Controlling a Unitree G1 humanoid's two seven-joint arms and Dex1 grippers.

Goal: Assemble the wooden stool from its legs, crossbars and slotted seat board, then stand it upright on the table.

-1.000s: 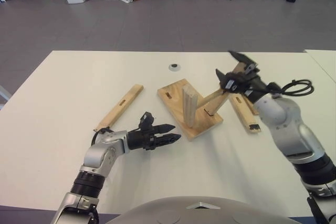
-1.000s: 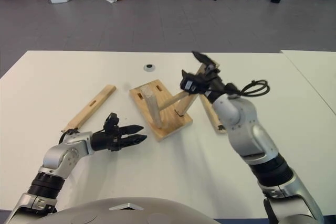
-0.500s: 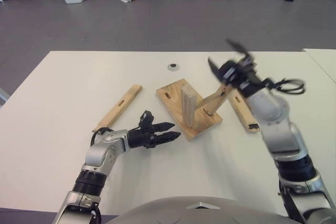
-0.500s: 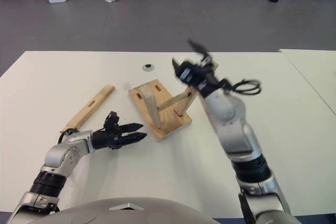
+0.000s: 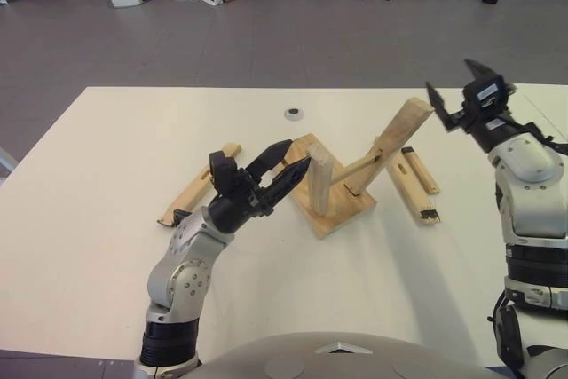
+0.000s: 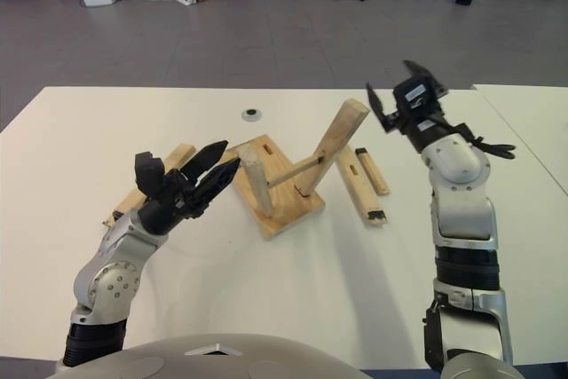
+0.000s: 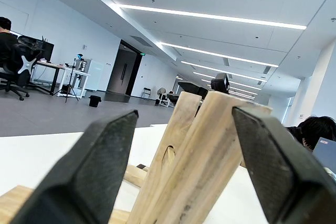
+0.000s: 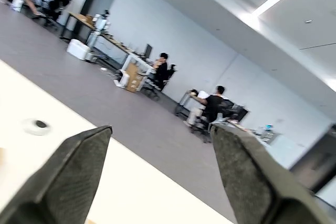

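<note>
The slotted seat board lies flat mid-table with one leg standing upright in it. A second leg leans up to the right, and a thin crossbar links the two. My left gripper hovers open just left of the board; in the left wrist view the gripper has the wooden legs in line between its fingers. My right gripper is open in the air, right of the leaning leg's top, holding nothing. Its fingers stand wide apart in the right wrist view.
A loose slotted leg lies left of the board, partly behind my left arm. Two more wooden pieces lie right of the board. A round grommet sits in the table's far middle. A second table adjoins on the right.
My left gripper rose from the table and swung up toward the seat board. My right gripper left the leaning leg's top and moved up and to the right.
</note>
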